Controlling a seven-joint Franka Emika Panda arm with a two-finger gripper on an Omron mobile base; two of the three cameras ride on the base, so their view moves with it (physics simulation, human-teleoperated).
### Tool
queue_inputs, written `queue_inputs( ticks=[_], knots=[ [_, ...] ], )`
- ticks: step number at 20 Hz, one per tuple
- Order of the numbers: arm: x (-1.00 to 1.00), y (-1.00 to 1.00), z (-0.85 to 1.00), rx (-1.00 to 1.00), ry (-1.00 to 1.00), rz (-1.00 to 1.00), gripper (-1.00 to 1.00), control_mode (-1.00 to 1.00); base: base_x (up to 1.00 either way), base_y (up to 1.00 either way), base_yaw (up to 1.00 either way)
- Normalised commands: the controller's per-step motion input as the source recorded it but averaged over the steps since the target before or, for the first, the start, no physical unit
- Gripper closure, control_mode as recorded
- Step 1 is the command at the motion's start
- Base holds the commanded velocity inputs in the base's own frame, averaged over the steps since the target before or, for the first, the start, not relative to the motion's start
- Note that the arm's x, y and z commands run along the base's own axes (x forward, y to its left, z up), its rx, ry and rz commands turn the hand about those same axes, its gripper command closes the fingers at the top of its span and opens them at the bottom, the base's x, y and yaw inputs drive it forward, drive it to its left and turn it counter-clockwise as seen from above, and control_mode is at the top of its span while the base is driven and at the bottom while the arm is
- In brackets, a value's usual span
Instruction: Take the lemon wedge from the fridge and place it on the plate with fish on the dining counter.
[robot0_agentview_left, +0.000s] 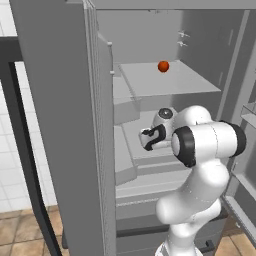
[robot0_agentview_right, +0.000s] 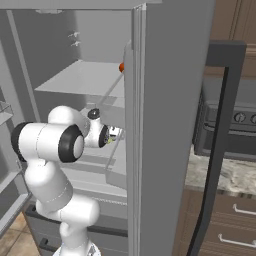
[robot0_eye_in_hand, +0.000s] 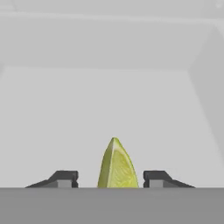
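Lemon wedge (robot0_eye_in_hand: 116, 164) stands point-up on a pale fridge shelf (robot0_eye_in_hand: 87, 109), right between the two dark fingers (robot0_eye_in_hand: 64, 177) in the hand view. A gap shows on each side of it, so the fingers are part open and not touching it; nothing is gripped. The gripper (robot0_eye_in_hand: 111, 178) sits low over the shelf, with the wedge centred in it.

From the left base view, the white arm (robot0_agentview_left: 200, 165) reaches into the open fridge (robot0_agentview_left: 60, 125), with the dark hand (robot0_agentview_left: 152, 137) at a middle shelf. The right base view shows a speck of yellow-green at the hand (robot0_agentview_right: 111, 136), just beside the door edge.

Farther in and higher, a small red-orange fruit (robot0_agentview_left: 163, 66) rests on the upper shelf (robot0_agentview_left: 170, 80), well apart from the hand. Beyond the right door stands a stove (robot0_agentview_right: 235, 130) on brown cabinets (robot0_agentview_right: 225, 220).
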Motion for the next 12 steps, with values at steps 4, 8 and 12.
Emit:
queue_inputs(
  ticks=[4,8,12],
  knots=[
    [-0.38,0.04,0.0,0.0,0.0,-0.04,1.0,-1.0,0.0,0.0,0.0],
    [-0.73,0.0,0.38,0.03,-0.06,-0.09,1.0,-1.0,0.0,0.0,0.0],
    [-0.99,0.0,0.94,0.09,-0.09,-0.19,1.0,-1.0,0.0,0.0,0.0]
  ],
)
